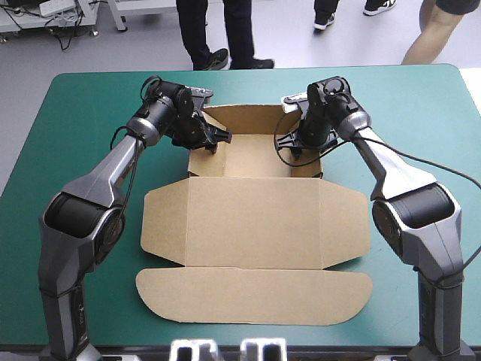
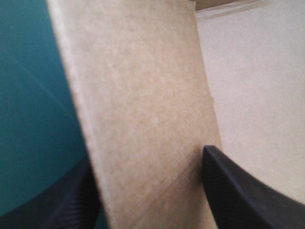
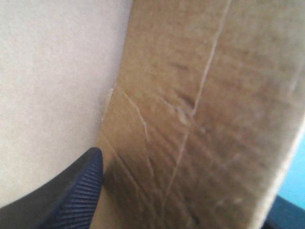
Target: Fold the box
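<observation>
The brown box [image 1: 252,218] lies mid-table. Its far part stands as a tray with raised walls, while its lid panel and rounded front flap [image 1: 255,295] lie flat toward the near edge. My left gripper [image 1: 213,138] is at the tray's left wall. In the left wrist view this wall [image 2: 143,105] stands between the two black fingers [image 2: 238,191], gripper [image 2: 148,164] opening. My right gripper [image 1: 294,143] is at the right wall. In the right wrist view the creased board [image 3: 190,109] fills the space between the fingers [image 3: 76,191], gripper [image 3: 188,183] part open.
Bare teal-green cover [image 1: 68,135] stretches left of the box, with more [image 1: 428,128] to the right. The side flaps [image 1: 161,226] lie flat on either side of the lid. The rounded flap ends close to the table's near edge.
</observation>
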Action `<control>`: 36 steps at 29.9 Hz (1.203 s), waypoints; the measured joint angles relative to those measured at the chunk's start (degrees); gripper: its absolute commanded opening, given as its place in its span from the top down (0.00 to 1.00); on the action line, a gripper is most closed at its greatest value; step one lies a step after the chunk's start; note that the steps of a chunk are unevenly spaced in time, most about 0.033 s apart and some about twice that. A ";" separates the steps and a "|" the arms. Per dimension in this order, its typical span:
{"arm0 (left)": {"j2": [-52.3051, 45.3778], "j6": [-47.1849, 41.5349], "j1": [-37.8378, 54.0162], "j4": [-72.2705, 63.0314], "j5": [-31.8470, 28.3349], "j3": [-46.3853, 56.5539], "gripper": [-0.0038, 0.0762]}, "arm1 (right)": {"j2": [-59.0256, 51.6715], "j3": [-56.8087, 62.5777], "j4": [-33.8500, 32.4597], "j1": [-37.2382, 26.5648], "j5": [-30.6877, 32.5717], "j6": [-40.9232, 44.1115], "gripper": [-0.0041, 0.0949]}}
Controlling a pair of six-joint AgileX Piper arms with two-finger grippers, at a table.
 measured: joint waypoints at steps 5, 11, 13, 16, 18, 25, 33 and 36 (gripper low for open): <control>0.00 0.00 0.00 0.00 -0.55 0.00 0.35 | 0.00 0.00 -2.11 0.00 0.00 0.02 0.36; 0.04 0.00 0.00 0.00 -0.24 -1.14 0.35 | 0.00 -2.65 -2.51 0.00 0.05 0.07 0.36; 0.04 0.00 0.00 0.07 0.56 -3.04 0.35 | 0.00 -4.64 -2.12 0.00 0.05 0.35 0.36; 0.04 0.00 0.00 1.41 2.16 -6.43 0.35 | -0.10 -7.62 -0.67 0.00 0.11 0.73 0.36; 0.04 0.00 0.00 3.05 3.98 -8.66 0.35 | -0.09 -9.26 -0.20 0.00 0.23 0.86 0.36; -1.07 0.01 0.00 7.71 5.81 -15.95 0.47 | -2.43 -12.14 -1.24 0.00 0.35 -0.66 0.36; -12.04 2.77 0.00 7.24 6.12 -17.44 0.96 | -10.99 -12.26 -4.61 0.00 0.61 -0.15 0.45; -17.73 4.31 0.00 5.46 6.12 -17.58 0.96 | -13.92 -11.70 -4.64 0.00 0.61 1.06 0.47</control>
